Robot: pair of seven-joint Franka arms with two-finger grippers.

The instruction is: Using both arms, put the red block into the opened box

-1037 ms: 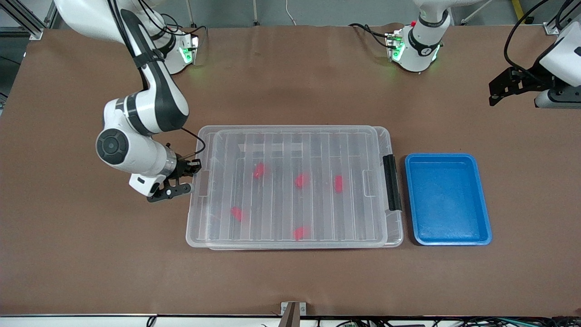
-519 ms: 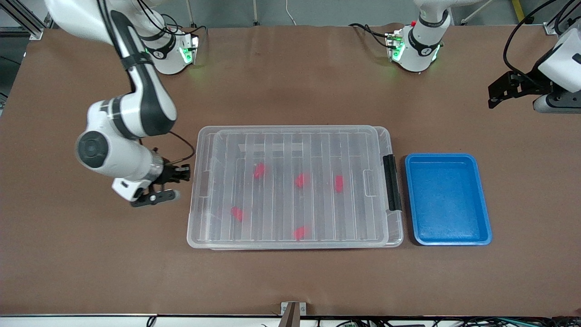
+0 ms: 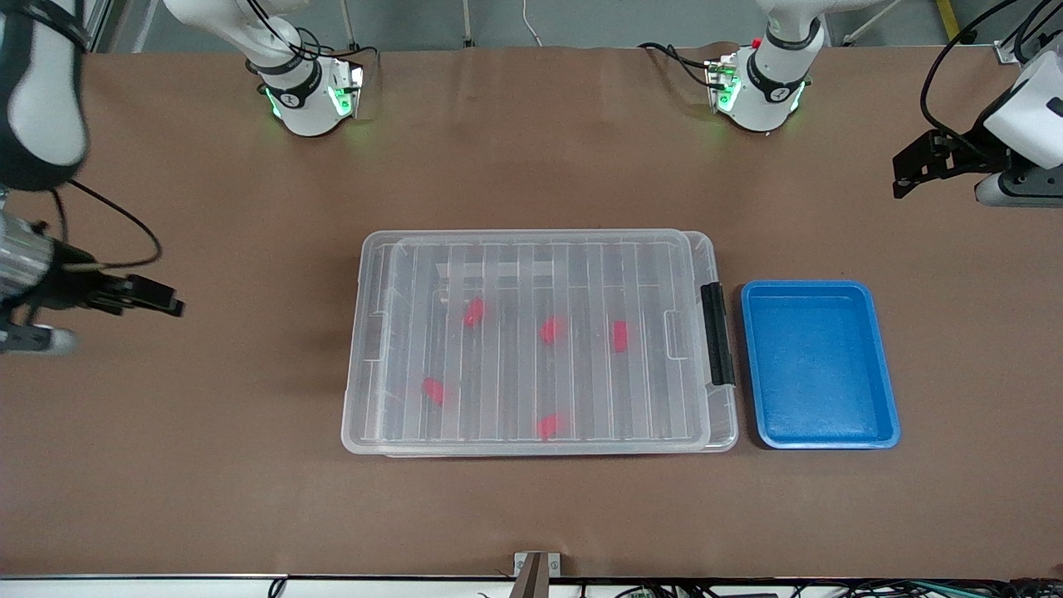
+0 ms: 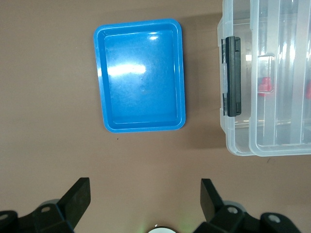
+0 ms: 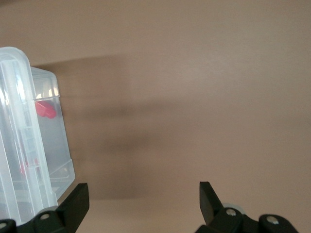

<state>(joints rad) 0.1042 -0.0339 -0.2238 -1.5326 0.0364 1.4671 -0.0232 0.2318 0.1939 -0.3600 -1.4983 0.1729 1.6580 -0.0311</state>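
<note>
Front view shows the right arm's black two-finger end effector (image 3: 154, 296) up over the bare brown worktop (image 3: 208, 498) at the right arm's end, well apart from everything else; the right wrist view shows its fingers (image 5: 73, 204) spread apart with nothing between them, and a corner of the box at the edge of that picture. The left arm's black two-finger end effector (image 3: 909, 170) hangs over the worktop at the left arm's end, and in the left wrist view its fingers (image 4: 77, 196) also stand wide apart and empty, over bare worktop near the tray. The large rectangular clear plastic box (image 3: 536, 342) lies in the middle of the worktop with its ribbed see-through lid (image 3: 581, 274) lying flat over it and its black latch handle (image 3: 717, 334) on the side toward the left arm's end. Five tiny bright red plastic blocks show blurred through the lid, inside the box: three in a row across the middle (image 3: 473, 312), (image 3: 549, 330), (image 3: 619, 335), and two nearer the front camera (image 3: 433, 390), (image 3: 546, 427). A shallow blue rectangular plastic tray (image 3: 880, 365) sits just beside the box on the latch side, holding nothing.
</note>
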